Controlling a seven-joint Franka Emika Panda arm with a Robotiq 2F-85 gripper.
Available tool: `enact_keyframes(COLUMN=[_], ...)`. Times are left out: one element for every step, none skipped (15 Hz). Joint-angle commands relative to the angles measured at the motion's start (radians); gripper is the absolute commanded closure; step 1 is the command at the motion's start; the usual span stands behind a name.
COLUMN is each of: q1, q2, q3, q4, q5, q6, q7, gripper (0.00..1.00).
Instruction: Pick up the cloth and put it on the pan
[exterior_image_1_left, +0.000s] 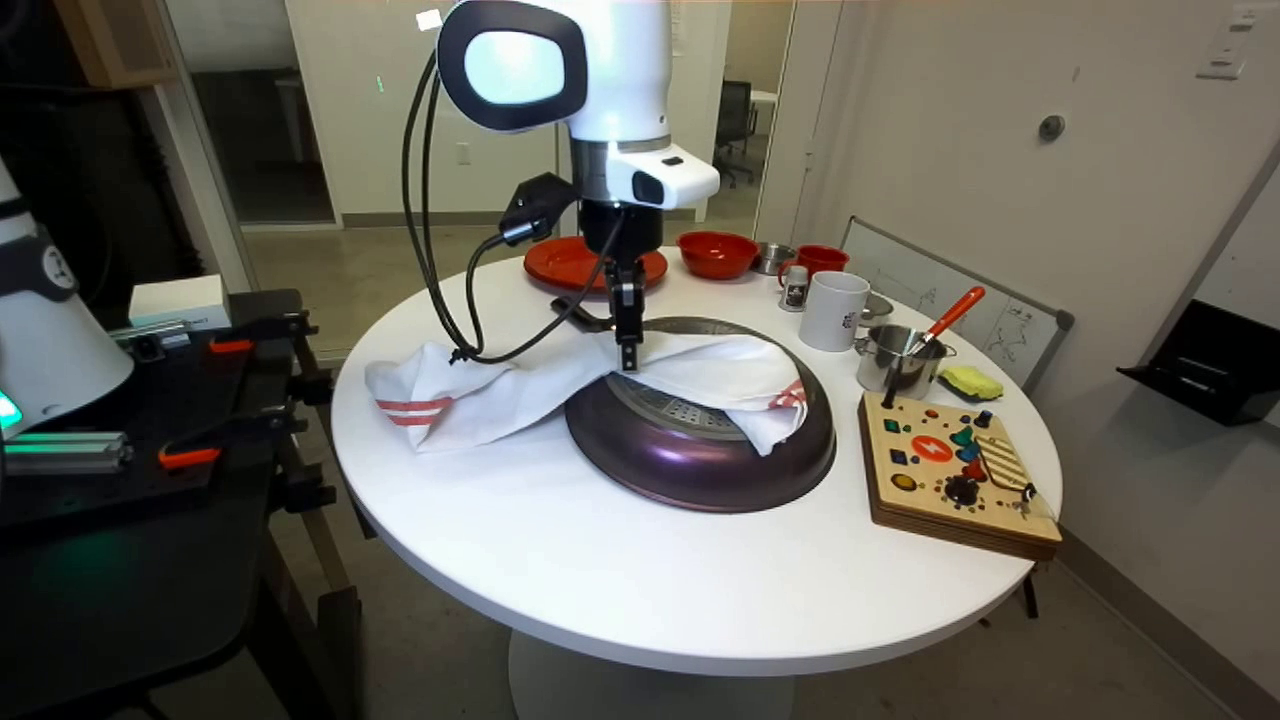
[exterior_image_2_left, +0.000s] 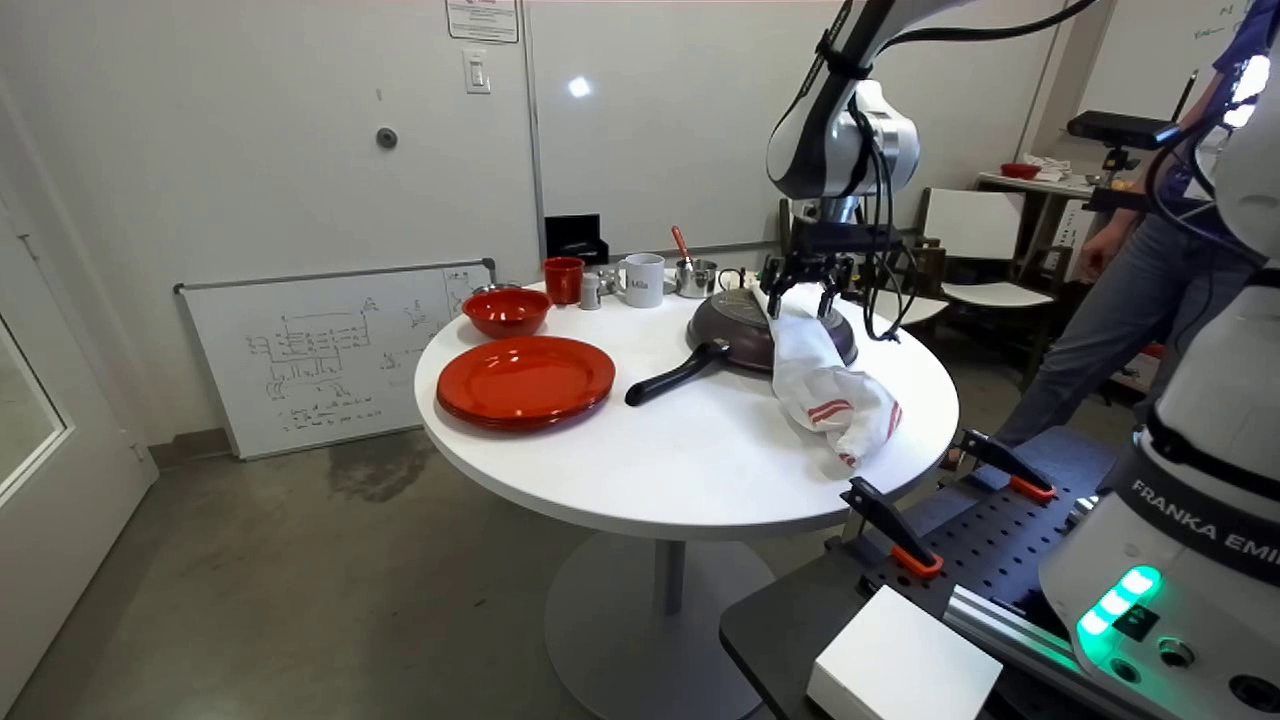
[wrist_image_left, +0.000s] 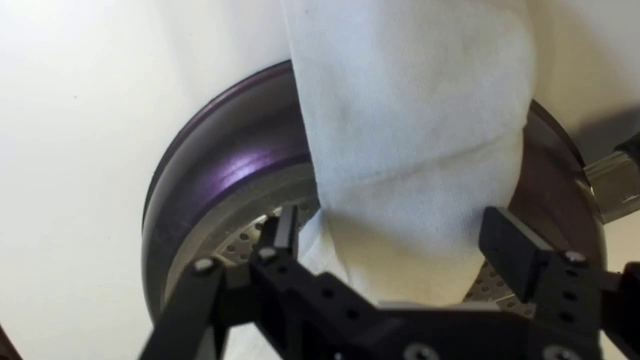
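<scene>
The cloth (exterior_image_1_left: 555, 378) lies across the upturned pan (exterior_image_1_left: 700, 470): in an exterior view one striped end droops over the pan near four o'clock, while the other trails onto the table (exterior_image_1_left: 500, 520) at nine o'clock. The gripper (wrist_image_left: 395, 227) stands spread wide astride the cloth, pinching nothing. The cloth looks light, limp and hard to harm; it should bunch rather than push, and may slip on the pan's smooth curved side. If more must go on, the best hold is probably a raised fold in the trailing end, lifted rather than dragged.
</scene>
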Motion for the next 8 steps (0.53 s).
enact_keyframes(q1=[-0.021, -0.023, -0.025, -0.026, -0.026, -0.025, -0.026, -0.025], q2=[0.028, 0.031, 0.032, 0.032, 0.030, 0.029, 0.028, 0.025], q3=[0.016, 0.017, 0.019, 0.020, 0.022, 0.023, 0.024, 0.025], q4=[0.031, 0.033, 0.034, 0.036, 0.037, 0.038, 0.040, 0.042], q5=[0.018, 0.017, 0.018, 0.018, 0.017, 0.016, 0.017, 0.016], q6=[-0.006, -0.007, -0.007, -0.007, -0.009, -0.009, -0.010, -0.013], q7=[-0.034, -0.034, -0.036, -0.037, -0.040, -0.041, -0.043, -0.044], gripper=[0.40, 0.47, 0.56, 0.64, 0.70, 0.79, 0.85, 0.94])
